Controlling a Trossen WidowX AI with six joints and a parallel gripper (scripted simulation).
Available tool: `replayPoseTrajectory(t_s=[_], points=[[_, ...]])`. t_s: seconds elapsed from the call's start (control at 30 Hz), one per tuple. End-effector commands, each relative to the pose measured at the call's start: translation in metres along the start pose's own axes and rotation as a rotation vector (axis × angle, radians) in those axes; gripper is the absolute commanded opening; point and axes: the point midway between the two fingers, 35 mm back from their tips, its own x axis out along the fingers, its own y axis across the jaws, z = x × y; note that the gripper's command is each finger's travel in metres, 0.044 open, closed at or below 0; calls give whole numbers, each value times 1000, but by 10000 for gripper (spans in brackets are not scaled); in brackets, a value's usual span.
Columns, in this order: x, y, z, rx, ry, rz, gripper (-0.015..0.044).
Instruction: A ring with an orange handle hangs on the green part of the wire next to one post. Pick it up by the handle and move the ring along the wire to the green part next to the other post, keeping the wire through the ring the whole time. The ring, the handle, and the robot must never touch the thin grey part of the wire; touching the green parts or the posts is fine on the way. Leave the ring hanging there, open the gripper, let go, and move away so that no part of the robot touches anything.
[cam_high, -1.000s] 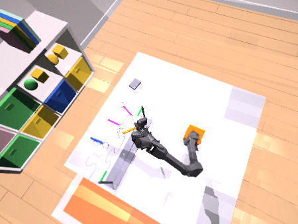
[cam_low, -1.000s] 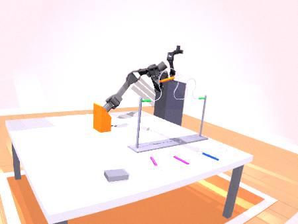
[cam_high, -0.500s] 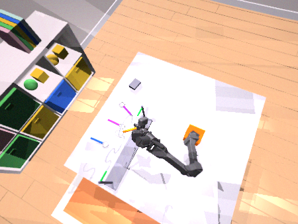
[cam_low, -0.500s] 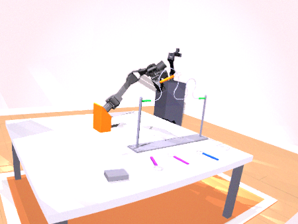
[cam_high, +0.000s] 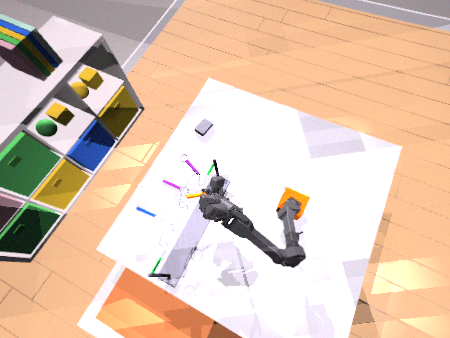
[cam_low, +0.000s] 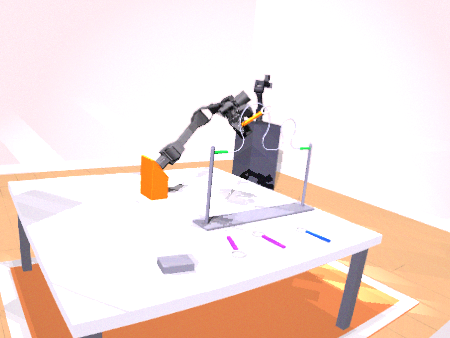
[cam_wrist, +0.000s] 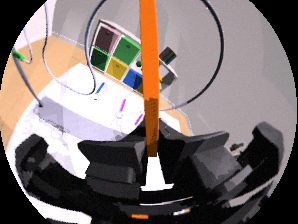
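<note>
My gripper (cam_high: 204, 194) (cam_low: 244, 126) (cam_wrist: 150, 118) is shut on the orange handle (cam_high: 194, 196) (cam_low: 252, 118) (cam_wrist: 150, 60), high above the base. In the exterior view the handle slants up, away from the fingers. The ring at its outer end is too faint to tell how the wire passes through it. The grey wire (cam_low: 272, 149) (cam_wrist: 75, 93) bends in humps between a green part (cam_low: 221, 152) (cam_high: 211, 169) at the near post (cam_low: 210, 185) and a green part (cam_low: 305, 148) (cam_high: 156, 265) at the other post (cam_low: 306, 175). In the exterior view the hand overlaps the first hump; the gap cannot be told.
The grey base bar (cam_low: 270, 215) carries both posts. Two magenta-handled rings, a blue handle (cam_low: 318, 236) (cam_high: 146, 211) with a ring, and a grey block (cam_low: 176, 264) (cam_high: 204, 127) lie on the table. A shelf (cam_high: 65, 150) stands beyond the table; a dark cabinet (cam_low: 257, 155) is behind.
</note>
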Motion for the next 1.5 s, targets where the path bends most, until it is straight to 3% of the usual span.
replayPoseTrajectory(t_s=[0.0, 1.47], points=[[1, 2, 0, 57, -6, 31, -150], [0, 24, 6, 536, -69, 293, -150]])
